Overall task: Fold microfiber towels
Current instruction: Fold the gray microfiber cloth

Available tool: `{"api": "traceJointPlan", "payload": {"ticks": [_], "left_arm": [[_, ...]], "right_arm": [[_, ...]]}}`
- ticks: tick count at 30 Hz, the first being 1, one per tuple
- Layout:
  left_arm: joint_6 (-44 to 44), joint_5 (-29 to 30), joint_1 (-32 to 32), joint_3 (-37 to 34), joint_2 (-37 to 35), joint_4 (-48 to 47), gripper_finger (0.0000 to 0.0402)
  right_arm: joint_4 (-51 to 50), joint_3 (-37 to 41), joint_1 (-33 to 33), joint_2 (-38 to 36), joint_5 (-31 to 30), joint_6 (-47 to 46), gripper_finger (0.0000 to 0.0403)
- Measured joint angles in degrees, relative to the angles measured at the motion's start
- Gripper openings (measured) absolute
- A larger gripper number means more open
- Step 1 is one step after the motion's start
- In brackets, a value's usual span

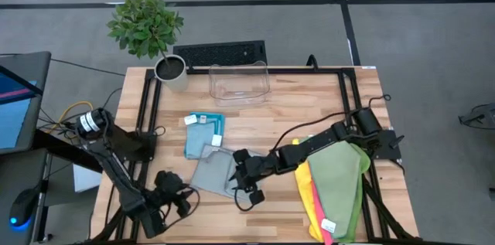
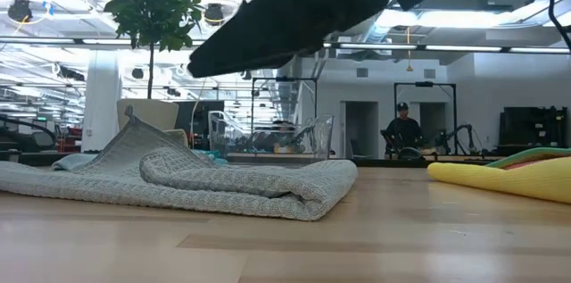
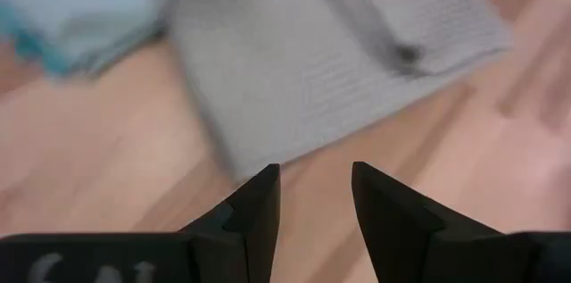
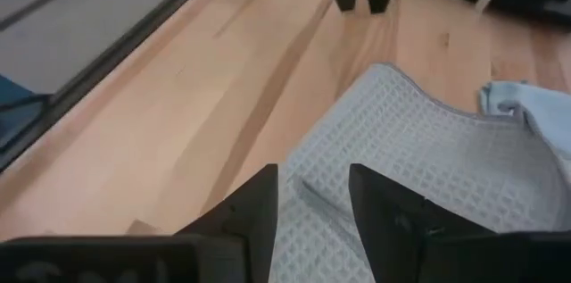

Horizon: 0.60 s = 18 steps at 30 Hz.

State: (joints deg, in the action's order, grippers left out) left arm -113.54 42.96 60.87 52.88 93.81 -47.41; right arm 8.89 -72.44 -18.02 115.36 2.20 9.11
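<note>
Tabletop (image 1: 271, 113) holds grey towel (image 1: 210, 172) just beside parted, seemingly empty right gripper (image 1: 249, 188).

Counted are one grey towel (image 1: 210, 174), two blue towels (image 1: 203, 132), three stacked towels (image 1: 334, 187), one clear bin (image 1: 239, 83), one potted plant (image 1: 147, 28).

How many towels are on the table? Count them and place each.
6 visible: a grey towel mid-table, a light blue towel and teal towel just behind it, and a green towel, yellow towel and pink towel stacked at the right. More may hide in that stack.
</note>
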Motion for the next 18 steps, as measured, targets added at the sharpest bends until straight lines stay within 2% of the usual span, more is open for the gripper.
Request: {"api": "traceJointPlan", "payload": {"ticks": [2, 6, 10, 14, 18], "left_arm": [[-5.8, 1.0, 1.5, -3.2, 0.1, 1.5, 0.0132], [-12.9, 10.3, 3.0, -8.7, 0.1, 5.9, 0.0132], [-11.1, 5.3, 2.0, -12.1, 0.7, 11.6, 0.0132], [-5.7, 4.4, 0.3, -13.0, 4.5, 21.1, 0.0132], [-4.1, 4.9, -1.5, -10.9, 9.5, 22.2, 0.0132]], "right_arm": [[-0.1, 0.0, 0.0, 0.2, 0.0, -0.1, 0.0164], [-0.1, 0.0, 0.1, 0.2, 0.0, -0.1, 0.0164], [-0.9, 0.0, 0.1, 0.0, 0.0, -0.5, 0.0159], [-1.8, 0.0, 0.1, 0.0, 0.0, -1.2, 0.0155], [-2.1, 0.0, 0.4, 0.0, 0.0, -1.2, 0.0154]]}}
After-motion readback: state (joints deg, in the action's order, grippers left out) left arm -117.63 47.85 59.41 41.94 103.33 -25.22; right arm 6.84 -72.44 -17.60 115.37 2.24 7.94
